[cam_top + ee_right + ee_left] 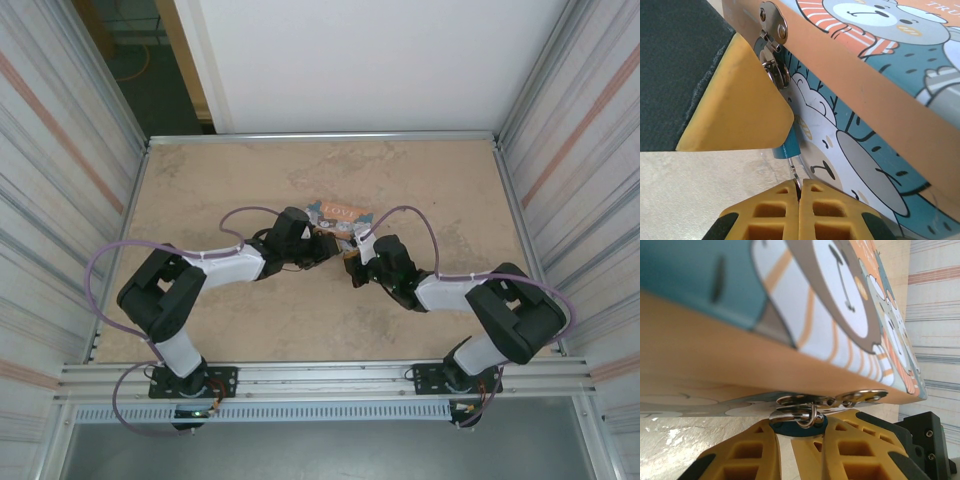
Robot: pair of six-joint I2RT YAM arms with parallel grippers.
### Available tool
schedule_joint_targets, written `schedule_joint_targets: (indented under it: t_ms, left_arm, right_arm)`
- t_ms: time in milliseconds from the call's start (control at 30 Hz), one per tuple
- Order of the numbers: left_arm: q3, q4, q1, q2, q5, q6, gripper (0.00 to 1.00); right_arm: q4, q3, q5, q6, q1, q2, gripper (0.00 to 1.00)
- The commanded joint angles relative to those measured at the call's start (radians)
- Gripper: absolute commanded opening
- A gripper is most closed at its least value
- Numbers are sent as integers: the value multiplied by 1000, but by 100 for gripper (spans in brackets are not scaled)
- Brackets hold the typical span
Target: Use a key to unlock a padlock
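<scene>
Over the table's middle, my left gripper (322,250) and right gripper (352,268) meet at the tin's (338,212) near edge. My left wrist view has narrowed fingers pinching the padlock (799,421), hung from the hasp (860,396). My right wrist view has closed fingers clamping the key (794,172), its long axis aimed straight ahead at the padlock's underside.

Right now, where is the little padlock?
In the right wrist view, the padlock sits under the metal clasp, left of centre, just above the right hand.

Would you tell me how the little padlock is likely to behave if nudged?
The padlock would probably barely move, as my left gripper pinches it while its thin shackle hangs through the tin's clasp. Small and smooth, it likely feels light and could slip.
</scene>
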Motion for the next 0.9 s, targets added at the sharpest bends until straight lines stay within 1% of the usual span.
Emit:
schedule_joint_targets:
  t_ms: [0,200,467,733,867]
  left_arm:
    - [1,18,-55,-23,177,0,12]
    - [0,14,-61,-21,181,0,11]
    - [-5,29,-70,-12,181,-11,11]
    - [-24,78,-70,11,180,-37,12]
    - [-34,125,-68,37,186,-62,13]
  right_arm:
    - [186,91,-46,12,10,1,0]
    - [186,135,-49,-18,11,6,0]
    - [185,189,-70,-13,11,26,0]
    - [185,146,-40,4,11,37,0]
    - [131,125,-19,-10,10,52,0]
